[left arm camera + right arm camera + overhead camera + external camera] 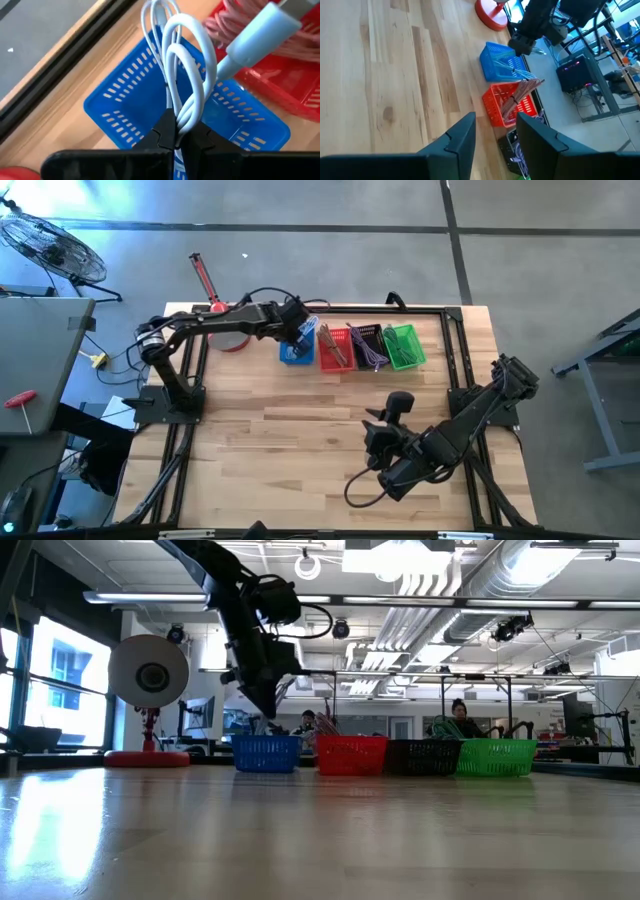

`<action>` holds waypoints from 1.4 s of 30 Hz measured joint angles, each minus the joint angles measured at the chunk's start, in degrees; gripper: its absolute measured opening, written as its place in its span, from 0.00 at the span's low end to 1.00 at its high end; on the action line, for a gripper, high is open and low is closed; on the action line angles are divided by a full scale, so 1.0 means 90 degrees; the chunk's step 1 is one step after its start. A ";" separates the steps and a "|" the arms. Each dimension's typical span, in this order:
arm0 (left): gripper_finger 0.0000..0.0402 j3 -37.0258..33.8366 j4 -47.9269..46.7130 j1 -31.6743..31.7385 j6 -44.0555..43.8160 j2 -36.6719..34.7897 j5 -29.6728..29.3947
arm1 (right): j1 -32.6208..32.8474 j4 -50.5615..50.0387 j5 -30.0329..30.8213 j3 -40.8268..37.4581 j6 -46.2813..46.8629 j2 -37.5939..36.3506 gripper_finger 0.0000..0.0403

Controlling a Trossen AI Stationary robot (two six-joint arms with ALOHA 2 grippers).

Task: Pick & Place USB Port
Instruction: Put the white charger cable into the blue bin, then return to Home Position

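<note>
Your white USB cable [182, 75] is pinched in loops between the fingers of the left gripper [176, 137], its pale connector end [260, 37] jutting out to one side, and the whole bundle hangs directly over the blue basket [130, 100]. That is the relation to watch: the cable's loops run lengthwise away from the fingertips toward the basket's open mouth, so the drop, as I judge it, only needs a short descent and a release. In the high view the left gripper [300, 332] sits at the blue basket [295, 352], the first of a row continuing with the red basket [333, 352], the black basket [367, 345] and the green basket [404, 346]. Your right gripper [495, 132] waits well apart near the table's front, fingers spread and holding nothing, so the left arm is plainly the nearer one.
</note>
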 joint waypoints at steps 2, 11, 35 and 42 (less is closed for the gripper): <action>0.01 0.0007 0.0035 0.0000 0.0058 -0.0017 -0.0003 | 0.0000 0.0002 -0.0001 0.0000 -0.0002 0.0000 0.33; 0.01 0.0007 0.0062 -0.0007 0.0698 -0.0017 -0.0110 | 0.0000 0.0015 0.0040 0.0000 -0.0013 0.0000 0.33; 0.25 0.0007 -0.0029 -0.0005 0.0474 -0.0017 0.0723 | 0.0000 0.0036 0.0043 0.0000 -0.0019 0.0000 0.33; 0.33 0.0005 -0.0279 -0.0055 0.0472 -0.0103 0.1109 | 0.0000 0.0040 0.0265 0.0117 -0.0539 0.0005 0.33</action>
